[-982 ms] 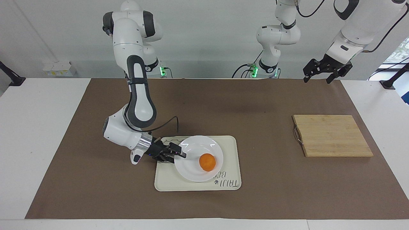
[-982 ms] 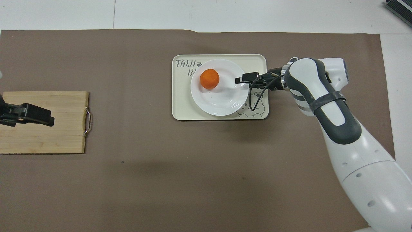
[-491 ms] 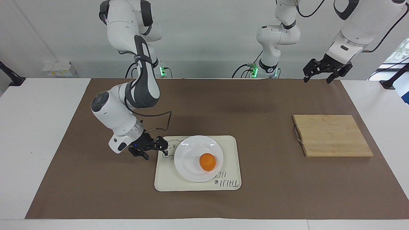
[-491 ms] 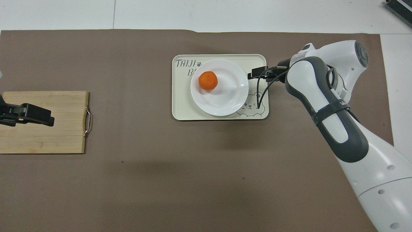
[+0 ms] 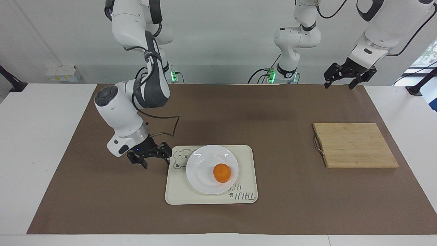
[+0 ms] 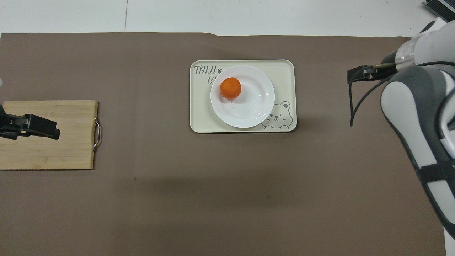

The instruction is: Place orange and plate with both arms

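The orange (image 5: 222, 173) sits on the plate (image 5: 205, 162), off centre, toward the plate's edge that lies farther from the robots. The plate rests on the tray (image 5: 245, 155) and covers part of its lettering; the tray's bear drawing shows beside the plate, toward the right arm's end. The tray lies on the brown mat (image 5: 102, 198).

The right gripper (image 5: 149, 162) hangs high over the mat, well to the side of the tray — fingers spread, holding nothing, clear of tray and plate.

The board (image 5: 355, 145) lies well apart from the tray, toward the left arm's end. The left arm waits; the left gripper (image 5: 350, 79) is raised, its 2 fingers spread and empty.
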